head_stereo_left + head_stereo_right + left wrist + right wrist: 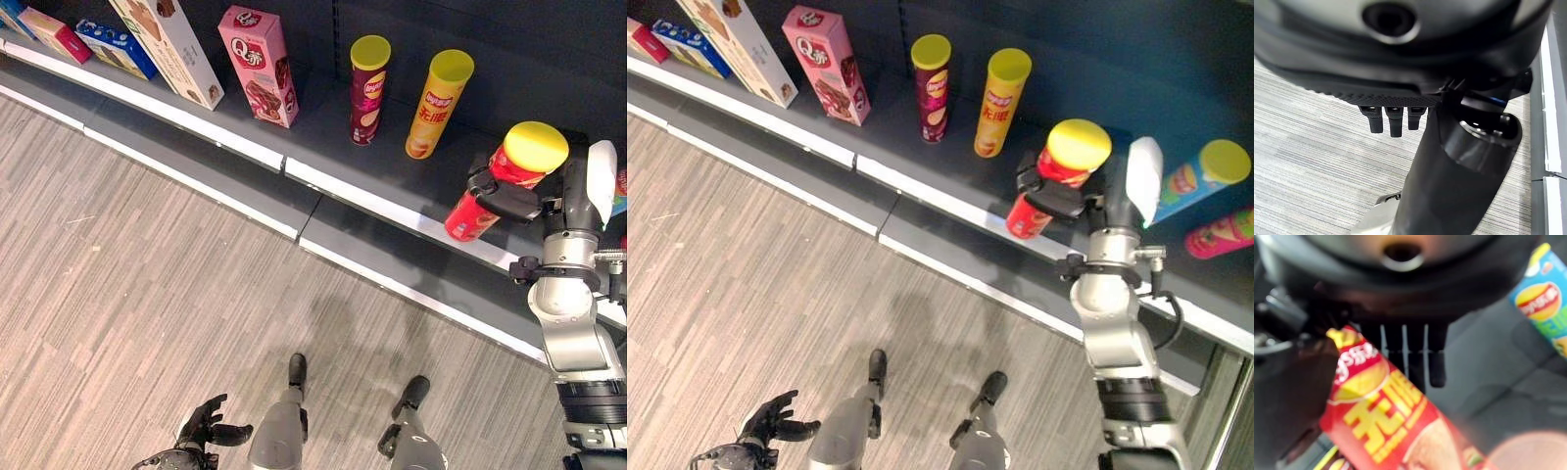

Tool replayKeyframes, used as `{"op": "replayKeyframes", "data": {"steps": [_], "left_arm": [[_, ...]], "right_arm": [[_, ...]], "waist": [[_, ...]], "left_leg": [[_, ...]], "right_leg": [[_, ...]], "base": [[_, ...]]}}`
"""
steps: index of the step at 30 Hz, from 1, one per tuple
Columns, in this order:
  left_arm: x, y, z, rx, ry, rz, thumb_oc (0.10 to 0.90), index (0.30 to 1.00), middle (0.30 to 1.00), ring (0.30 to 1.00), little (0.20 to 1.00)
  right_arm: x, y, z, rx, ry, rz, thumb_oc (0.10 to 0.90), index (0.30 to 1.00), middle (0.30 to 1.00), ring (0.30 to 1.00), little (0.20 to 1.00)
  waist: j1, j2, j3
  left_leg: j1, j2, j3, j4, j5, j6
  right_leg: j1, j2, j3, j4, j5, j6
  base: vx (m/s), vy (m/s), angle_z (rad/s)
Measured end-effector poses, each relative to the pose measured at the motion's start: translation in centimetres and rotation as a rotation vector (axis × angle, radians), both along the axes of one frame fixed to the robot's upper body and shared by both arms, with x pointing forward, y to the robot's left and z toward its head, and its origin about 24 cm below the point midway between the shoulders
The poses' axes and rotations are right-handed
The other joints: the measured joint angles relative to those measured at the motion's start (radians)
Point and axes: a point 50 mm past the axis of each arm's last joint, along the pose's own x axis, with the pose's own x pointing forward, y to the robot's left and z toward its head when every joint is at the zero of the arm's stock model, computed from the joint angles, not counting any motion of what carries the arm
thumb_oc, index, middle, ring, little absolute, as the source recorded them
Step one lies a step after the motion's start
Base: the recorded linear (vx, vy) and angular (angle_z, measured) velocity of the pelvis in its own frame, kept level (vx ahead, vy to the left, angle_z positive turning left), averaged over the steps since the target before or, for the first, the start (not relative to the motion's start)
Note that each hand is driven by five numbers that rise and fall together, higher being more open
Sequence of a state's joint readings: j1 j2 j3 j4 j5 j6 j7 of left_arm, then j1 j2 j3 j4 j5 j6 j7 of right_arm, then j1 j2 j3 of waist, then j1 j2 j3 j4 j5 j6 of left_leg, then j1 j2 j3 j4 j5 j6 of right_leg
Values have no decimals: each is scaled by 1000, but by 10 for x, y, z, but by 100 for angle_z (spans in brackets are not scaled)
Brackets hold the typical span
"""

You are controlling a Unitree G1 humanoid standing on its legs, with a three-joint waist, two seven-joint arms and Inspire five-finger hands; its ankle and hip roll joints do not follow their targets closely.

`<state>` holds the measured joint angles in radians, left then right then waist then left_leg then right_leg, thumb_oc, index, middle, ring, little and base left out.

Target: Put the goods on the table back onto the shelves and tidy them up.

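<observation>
A red chip can (490, 191) with a yellow lid is held tilted over the dark shelf (333, 147), its base close to the white front edge. My right hand (1068, 201) is shut on its middle, fingers wrapped round it; the can (1386, 416) also fills much of the right wrist view. I cannot tell whether its base touches the shelf. My left hand (206, 429) hangs low over the wood-pattern floor at the lower left, fingers (1393, 120) relaxed and empty.
On the shelf stand a maroon can (367, 90) and a yellow can (438, 103) left of the held one. A pink box (259, 65), a long white box (168, 44) and a blue box (116, 47) stand further left. A blue can (1200, 181) and a pink can (1220, 235) stand to the right.
</observation>
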<state>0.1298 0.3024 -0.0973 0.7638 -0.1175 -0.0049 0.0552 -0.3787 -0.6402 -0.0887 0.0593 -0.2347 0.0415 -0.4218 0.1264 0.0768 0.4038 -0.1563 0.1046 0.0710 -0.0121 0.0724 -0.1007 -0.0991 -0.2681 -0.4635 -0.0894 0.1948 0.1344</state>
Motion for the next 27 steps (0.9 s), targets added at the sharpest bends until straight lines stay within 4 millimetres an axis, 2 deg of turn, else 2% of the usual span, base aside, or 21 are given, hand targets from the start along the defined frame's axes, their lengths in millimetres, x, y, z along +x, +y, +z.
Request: {"op": "replayKeyframes", "data": {"steps": [6, 11, 13, 15, 23, 27], "left_arm": [[32, -11, 13, -19, -112, -47, 800, 900, 900, 900, 900], [33, -12, 15, -18, -128, -35, 800, 900, 900, 900, 900], [34, -14, 15, -16, -132, -45, 800, 900, 900, 900, 900], [37, -15, 16, -17, -142, -50, 800, 900, 900, 900, 900], [52, -13, 28, 12, -205, -78, 800, 900, 900, 900, 900], [56, -13, 33, 18, -239, -99, 800, 900, 900, 900, 900]], "right_arm": [[8, -8, 29, 62, -160, -88, 400, 300, 300, 300, 300], [10, -19, 22, 81, -140, -145, 400, 300, 300, 300, 300], [11, -22, 20, 95, -147, -174, 400, 300, 300, 300, 300], [11, -22, 20, 96, -150, -179, 400, 300, 300, 300, 300], [9, -36, 23, 45, -146, -241, 400, 300, 300, 300, 300], [5, -51, 40, -8, -182, -310, 400, 300, 300, 300, 300]], "waist": [[2, 17, 45], [6, 25, 49], [8, 47, 65], [8, 57, 72], [11, 55, 77], [7, 55, 80]], "left_leg": [[-36, 0, -13, 6, 5, -2], [-50, -3, -21, 3, 5, -2], [-52, -6, -22, 1, 5, -2], [-53, -9, -22, 1, 5, -2], [-83, -21, -28, 3, 8, 1], [-107, -20, -26, -4, 8, 1]], "right_leg": [[-23, 1, -10, 0, 0, 0], [-34, -2, -23, -1, 0, 0], [-35, -5, -25, 0, 0, 0], [-35, -9, -26, -1, 0, 0], [-58, -15, -30, -1, 0, 1], [-87, -18, -29, -1, 0, 1]], "base": [[-37, -12, 5], [-8, -6, 6], [2, 1, 2], [0, 0, 0], [11, -5, 2], [19, 1, 0]]}}
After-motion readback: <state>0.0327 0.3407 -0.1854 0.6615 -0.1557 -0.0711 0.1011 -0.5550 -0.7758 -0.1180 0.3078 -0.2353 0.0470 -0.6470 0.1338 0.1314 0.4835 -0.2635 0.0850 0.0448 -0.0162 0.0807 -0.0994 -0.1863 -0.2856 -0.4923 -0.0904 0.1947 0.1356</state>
